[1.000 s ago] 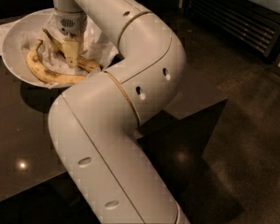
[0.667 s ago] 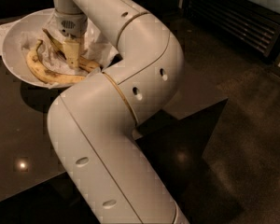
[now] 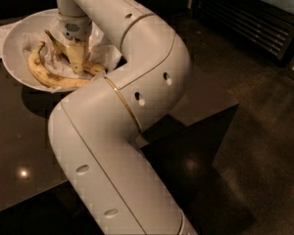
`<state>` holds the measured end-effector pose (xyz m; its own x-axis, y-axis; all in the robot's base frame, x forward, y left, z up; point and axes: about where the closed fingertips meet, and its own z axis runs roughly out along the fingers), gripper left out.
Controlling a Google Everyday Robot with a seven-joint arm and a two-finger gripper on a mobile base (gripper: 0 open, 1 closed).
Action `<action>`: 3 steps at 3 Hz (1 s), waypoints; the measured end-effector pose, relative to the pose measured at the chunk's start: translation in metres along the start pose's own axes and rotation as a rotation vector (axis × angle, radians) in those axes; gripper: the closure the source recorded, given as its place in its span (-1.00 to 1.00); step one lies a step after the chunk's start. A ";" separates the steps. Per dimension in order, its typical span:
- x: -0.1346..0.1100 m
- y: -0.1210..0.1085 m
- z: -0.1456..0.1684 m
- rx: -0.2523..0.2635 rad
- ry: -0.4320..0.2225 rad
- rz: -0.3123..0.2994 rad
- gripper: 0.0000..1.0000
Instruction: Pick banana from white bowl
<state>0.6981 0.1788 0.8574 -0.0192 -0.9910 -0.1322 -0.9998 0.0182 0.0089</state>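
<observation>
I can read no text, label, brand or number anywhere in this view — nothing on the white arm (image 3: 137,82), the white bowl (image 3: 12,48) or the dark table (image 3: 19,146). The gripper (image 3: 77,63) sits low inside the bowl, right at the banana (image 3: 60,46) — and I can make out no marking on it either.

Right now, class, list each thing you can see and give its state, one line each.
bowl: upright on the dark table, lined with crumpled paper.
hand: down inside the bowl, near its middle.
slim banana: lying on the paper, partly under the hand.
curved banana: lying along the bowl's near rim.
</observation>
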 end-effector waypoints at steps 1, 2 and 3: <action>0.000 0.000 0.001 0.000 0.000 0.000 0.22; 0.000 0.000 0.001 0.000 0.000 0.000 0.69; 0.000 0.000 0.001 0.000 0.000 0.000 1.00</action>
<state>0.6981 0.1788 0.8566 -0.0192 -0.9910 -0.1322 -0.9998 0.0182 0.0089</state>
